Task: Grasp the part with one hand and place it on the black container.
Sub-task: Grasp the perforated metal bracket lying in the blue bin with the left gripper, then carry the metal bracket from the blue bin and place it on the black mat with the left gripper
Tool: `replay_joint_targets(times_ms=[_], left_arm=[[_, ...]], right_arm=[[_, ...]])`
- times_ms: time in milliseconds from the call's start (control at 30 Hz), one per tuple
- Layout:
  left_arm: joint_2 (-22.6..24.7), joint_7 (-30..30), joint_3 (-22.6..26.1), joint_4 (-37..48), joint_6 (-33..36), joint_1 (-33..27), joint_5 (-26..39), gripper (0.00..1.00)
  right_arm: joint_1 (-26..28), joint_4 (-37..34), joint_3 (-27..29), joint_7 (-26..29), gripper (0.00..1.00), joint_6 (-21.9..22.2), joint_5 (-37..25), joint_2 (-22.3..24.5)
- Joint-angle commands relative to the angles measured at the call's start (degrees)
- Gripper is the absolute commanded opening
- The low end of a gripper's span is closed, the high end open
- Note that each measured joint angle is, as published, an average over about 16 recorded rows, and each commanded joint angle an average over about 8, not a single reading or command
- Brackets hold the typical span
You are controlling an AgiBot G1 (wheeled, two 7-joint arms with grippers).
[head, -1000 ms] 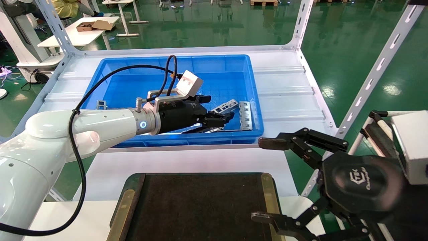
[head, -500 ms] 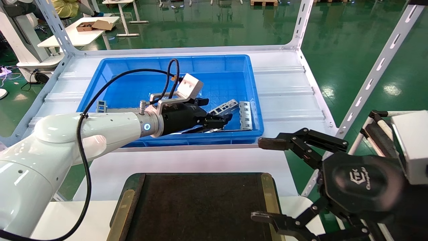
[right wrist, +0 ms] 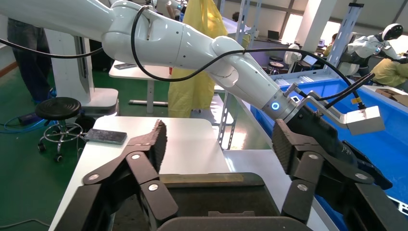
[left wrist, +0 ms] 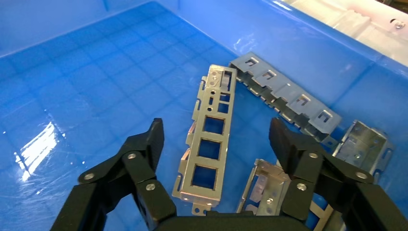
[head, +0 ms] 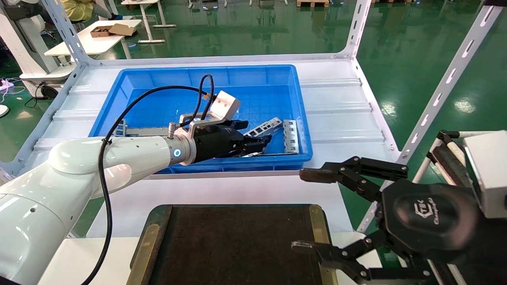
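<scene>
The part, a windowed metal strip, lies flat in the blue bin, centre frame; my left hand straddles it, fingers spread to close across its width. My right hand idles lower right, open, beside the black tray.

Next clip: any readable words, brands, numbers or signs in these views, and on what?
Embossed logo with a line of lettering on the round palm of the right pincer, in the head view: too blurred to read.
Nothing to read on the metal strip, the blue bin, the black tray or the left pincer.
</scene>
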Motion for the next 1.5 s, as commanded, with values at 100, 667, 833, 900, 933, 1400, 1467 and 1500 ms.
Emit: replay_joint_targets(times_ms=[100, 667, 833, 900, 933, 1400, 1467, 1500], left_arm=[[0.0, -0.2, 1.2, 0.0, -0.6, 0.0, -1.1, 0.0], [-0.1, -0.4, 5.3, 0.3, -2.1, -0.3, -5.7, 0.0], [-0.2, 0.2, 6.2, 0.2, -2.4, -0.5, -6.9, 0.0], [-0.3, 0.6, 6.3, 0.2, -2.4, -0.8, -7.7, 0.0], [-0.3, 0.8, 6.2, 0.2, -2.3, -1.0, -8.1, 0.0], [-4.6, 6.2, 1.5, -0.8, 10.1, -3.4, -16.9, 0.0], [-6.0, 6.6, 0.9, -1.6, 12.9, -3.3, -17.9, 0.0], [-6.7, 6.7, 0.7, -2.0, 14.2, -3.2, -18.3, 0.0]], right_arm=[[0.0, 0.0, 0.0, 0.0, 0.0, 0.0, 0.0, 0.0], [0.0, 0.0, 0.0, 0.0, 0.0, 0.0, 0.0, 0.0], [0.0, 0.0, 0.0, 0.0, 0.0, 0.0, 0.0, 0.0], [0.0, 0.0, 0.0, 0.0, 0.0, 0.0, 0.0, 0.0], [0.0, 0.0, 0.0, 0.0, 0.0, 0.0, 0.0, 0.0], [0.0, 0.0, 0.0, 0.0, 0.0, 0.0, 0.0, 0.0], [0.0, 0.0, 0.0, 0.0, 0.0, 0.0, 0.0, 0.0], [0.0, 0.0, 0.0, 0.0, 0.0, 0.0, 0.0, 0.0]])
